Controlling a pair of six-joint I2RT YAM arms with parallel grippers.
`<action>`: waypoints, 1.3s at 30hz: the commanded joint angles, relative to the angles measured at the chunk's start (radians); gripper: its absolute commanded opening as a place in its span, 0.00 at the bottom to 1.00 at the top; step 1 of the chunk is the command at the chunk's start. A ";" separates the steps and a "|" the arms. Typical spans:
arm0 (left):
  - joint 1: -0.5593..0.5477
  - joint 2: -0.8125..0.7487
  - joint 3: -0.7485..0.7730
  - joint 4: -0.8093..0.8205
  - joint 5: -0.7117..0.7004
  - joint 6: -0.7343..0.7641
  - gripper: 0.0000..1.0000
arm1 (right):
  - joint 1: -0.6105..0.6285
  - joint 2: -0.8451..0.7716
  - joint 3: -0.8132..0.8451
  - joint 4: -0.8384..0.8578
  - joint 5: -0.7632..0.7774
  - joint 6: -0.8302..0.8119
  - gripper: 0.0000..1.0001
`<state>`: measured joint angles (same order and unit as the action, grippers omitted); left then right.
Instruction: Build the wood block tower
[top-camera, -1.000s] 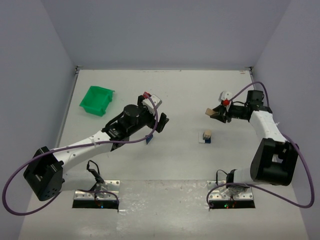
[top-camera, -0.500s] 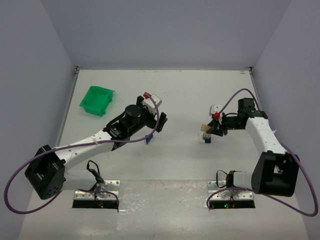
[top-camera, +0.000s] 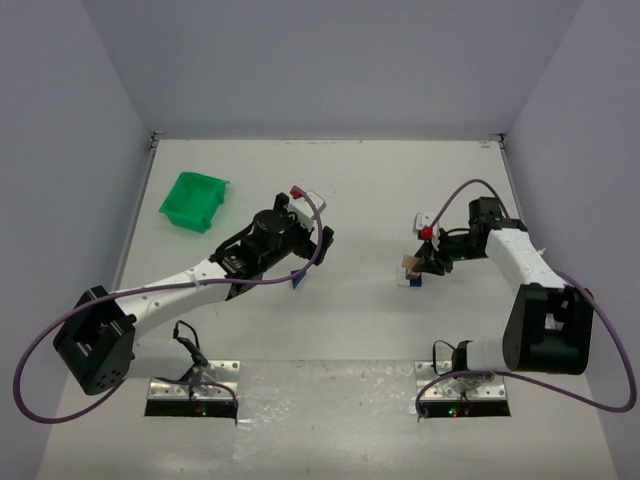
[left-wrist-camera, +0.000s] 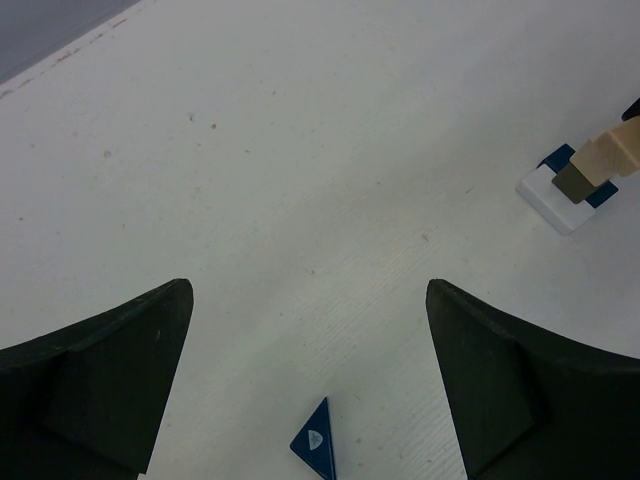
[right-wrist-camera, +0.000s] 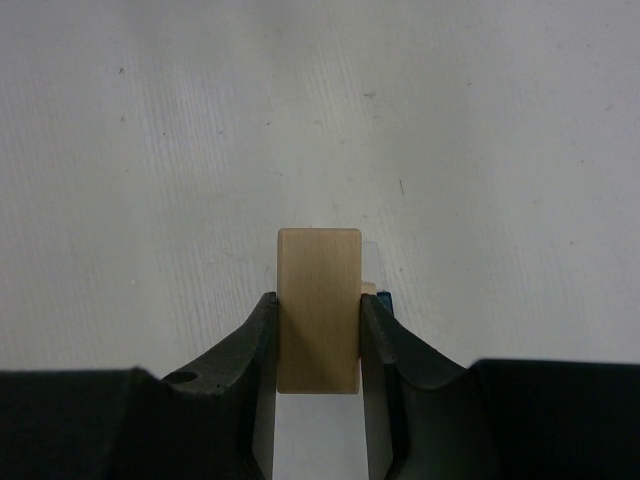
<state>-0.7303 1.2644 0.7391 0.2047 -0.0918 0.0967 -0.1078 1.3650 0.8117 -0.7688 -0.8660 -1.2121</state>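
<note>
Green bin (top-camera: 193, 200): far left, apart from the work.
Left gripper (left-wrist-camera: 310, 300): fingers spread wide, empty, above the blue wedge (left-wrist-camera: 313, 442).
Right gripper (top-camera: 420, 260): clamped on a tan block (right-wrist-camera: 319, 310); within the last second it swung inward to the tower (left-wrist-camera: 570, 185), so placement looked near.
The overhead view hid any contact. The left wrist view showed the block seemingly just above the stack.
</note>
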 joint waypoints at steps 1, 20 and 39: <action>-0.006 -0.009 0.038 0.026 -0.011 0.009 1.00 | 0.005 0.022 0.041 0.010 0.001 -0.021 0.18; -0.006 -0.009 0.036 0.032 0.004 0.014 1.00 | 0.005 0.035 0.030 0.043 0.026 -0.039 0.21; -0.006 -0.014 0.025 0.029 0.032 0.012 1.00 | 0.009 0.071 0.061 0.003 0.003 -0.082 0.22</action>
<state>-0.7303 1.2644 0.7391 0.1978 -0.0814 0.1013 -0.1059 1.4294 0.8300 -0.7680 -0.8303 -1.2839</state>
